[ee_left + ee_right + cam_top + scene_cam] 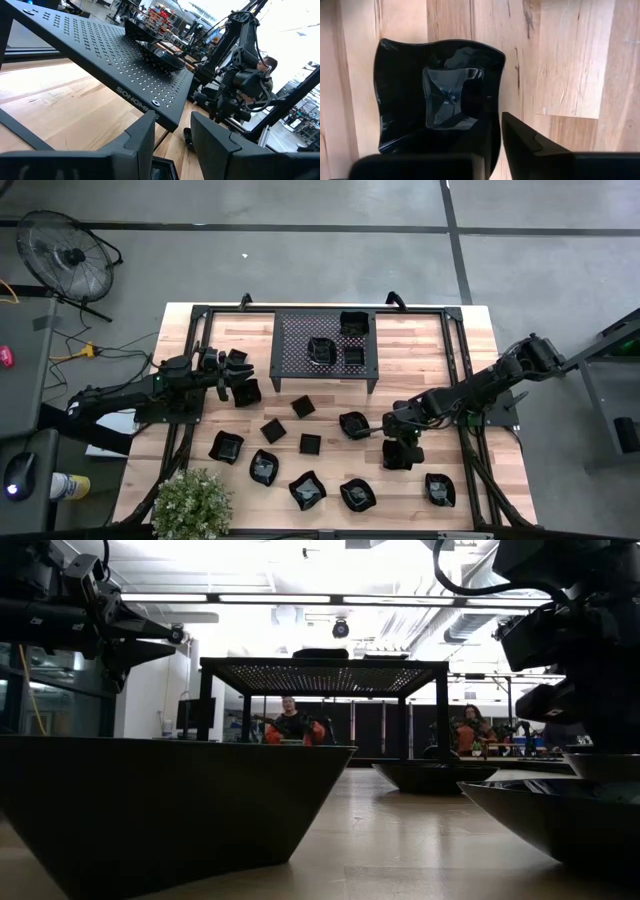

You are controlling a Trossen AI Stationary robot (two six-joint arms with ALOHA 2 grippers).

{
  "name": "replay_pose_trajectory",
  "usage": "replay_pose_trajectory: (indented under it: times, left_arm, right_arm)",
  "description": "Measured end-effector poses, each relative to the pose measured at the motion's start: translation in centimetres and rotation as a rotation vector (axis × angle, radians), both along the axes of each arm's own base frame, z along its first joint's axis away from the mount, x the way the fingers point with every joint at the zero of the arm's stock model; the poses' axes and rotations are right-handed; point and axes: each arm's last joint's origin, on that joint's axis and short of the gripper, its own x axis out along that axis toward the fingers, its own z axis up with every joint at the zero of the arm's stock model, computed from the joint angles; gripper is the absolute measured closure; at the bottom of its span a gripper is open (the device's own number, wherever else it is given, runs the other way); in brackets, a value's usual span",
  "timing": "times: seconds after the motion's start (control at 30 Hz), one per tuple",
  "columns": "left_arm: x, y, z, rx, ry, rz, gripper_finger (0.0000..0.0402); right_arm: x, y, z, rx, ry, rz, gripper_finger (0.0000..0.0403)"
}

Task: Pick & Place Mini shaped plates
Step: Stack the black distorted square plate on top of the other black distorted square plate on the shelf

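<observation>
Right pincer [492,142] is down at the surface [420,355] on the right side, over a wavy-rimmed mini plate [437,95]. The right wrist view shows its two fingers straddling the plate's near rim with only a narrow gap between them; the grip appears to be closing, though firm contact cannot be confirmed from this angle.

Left pincer [172,137] hangs left of the perforated rack [325,345], its fingers parted. A square dish sits close beneath it in the high view; whether that dish is held cannot be determined.

Three plates already lie on the rack. About a dozen more are scattered across the front of the surface.

Recommendation for the step in hand: seat the rim fully between the fingers before lifting, since the glossy wall is likely to slip. Lift straight up, keep the plate level, and clear the neighbouring plate [354,424] before travelling to the rack.
</observation>
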Motion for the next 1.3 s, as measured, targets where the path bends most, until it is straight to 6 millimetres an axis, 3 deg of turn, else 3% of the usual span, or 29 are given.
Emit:
replay_pose_trajectory:
  times: [0.13, 0.43, 1.0, 1.3]
  left_arm:
    - [0.0, 0.0, 0.0, 0.0, 0.0, 0.0, 0.0277]
    - [0.0, 0.0, 0.0, 0.0, 0.0, 0.0, 0.0277]
    - [0.0, 0.0, 0.0, 0.0, 0.0, 0.0, 0.0277]
    - [0.0, 0.0, 0.0, 0.0, 0.0, 0.0, 0.0277]
  right_arm:
    - [0.0, 0.0, 0.0, 0.014, 0.008, -0.018, 0.0398]
    - [0.0, -0.2, 0.9, 0.107, 0.015, -0.147, 0.0401]
    - [-0.9, -2.6, 8.4, 0.185, 0.041, -0.52, 0.0402]
    - [-0.5, -4.9, 12.3, 0.202, -0.112, -0.671, 0.0403]
